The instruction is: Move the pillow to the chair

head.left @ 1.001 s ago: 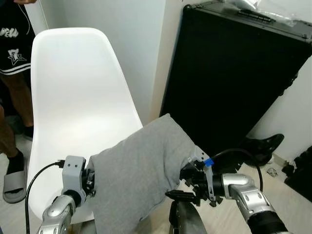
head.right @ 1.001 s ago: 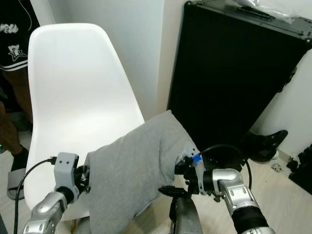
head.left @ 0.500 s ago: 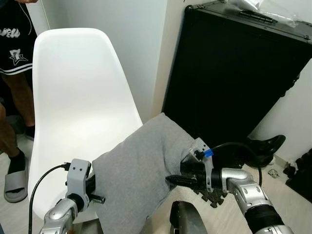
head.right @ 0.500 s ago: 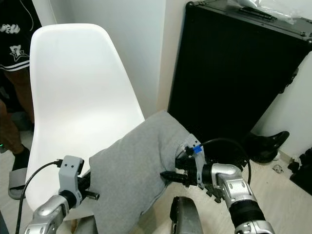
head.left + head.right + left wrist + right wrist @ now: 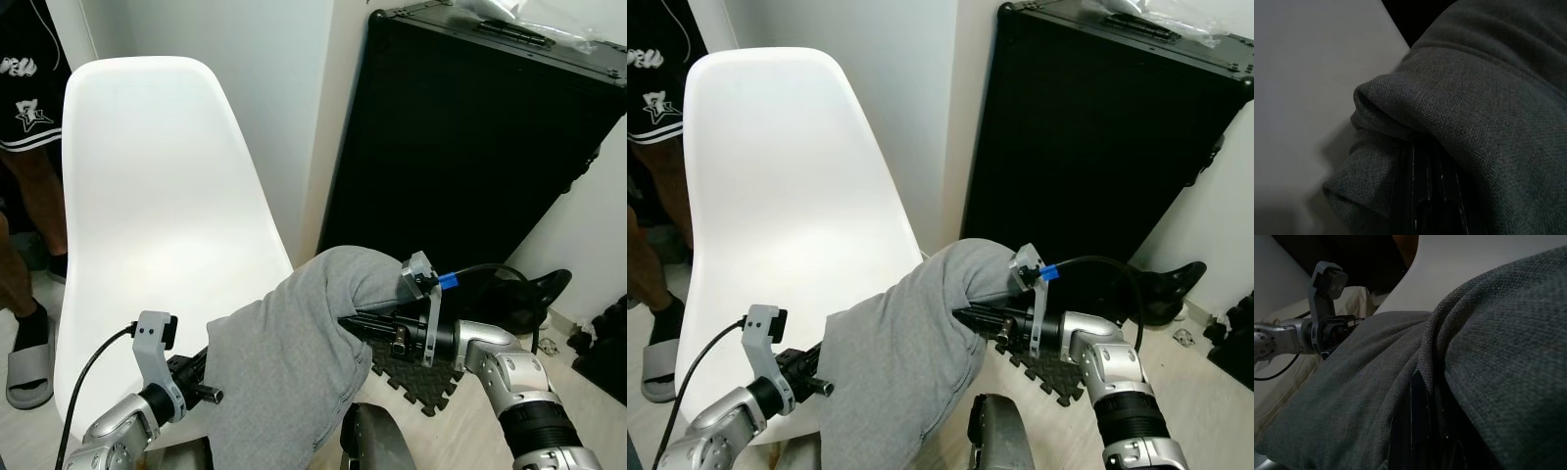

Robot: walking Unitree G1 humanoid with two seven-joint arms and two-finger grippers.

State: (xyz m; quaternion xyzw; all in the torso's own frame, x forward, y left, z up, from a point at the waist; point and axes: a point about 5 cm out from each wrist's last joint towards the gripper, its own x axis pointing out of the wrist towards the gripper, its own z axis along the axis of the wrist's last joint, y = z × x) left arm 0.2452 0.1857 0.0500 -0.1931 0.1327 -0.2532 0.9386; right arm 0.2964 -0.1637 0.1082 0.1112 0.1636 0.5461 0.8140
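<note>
A grey pillow (image 5: 294,352) hangs bunched between my two arms, just over the front right edge of the white chair (image 5: 147,225). My left gripper (image 5: 208,384) is shut on the pillow's left edge, its black fingers (image 5: 1420,196) buried in a fold of grey cloth. On the other side my right gripper (image 5: 353,323) is shut on the pillow's upper right corner, with cloth draped over its fingers (image 5: 1420,421). The pillow's top curls over toward the right arm.
A large black case (image 5: 470,147) leans on the wall right of the chair. A person's legs (image 5: 24,196) and a grey slipper (image 5: 27,362) are at the far left. A black shoe (image 5: 534,294) and black foam mat (image 5: 407,367) lie on the floor at right.
Both grippers have lifted and squeezed inward, so the pillow has bunched up and its top has rolled toward the right arm. The right gripper rose and moved further forward.
</note>
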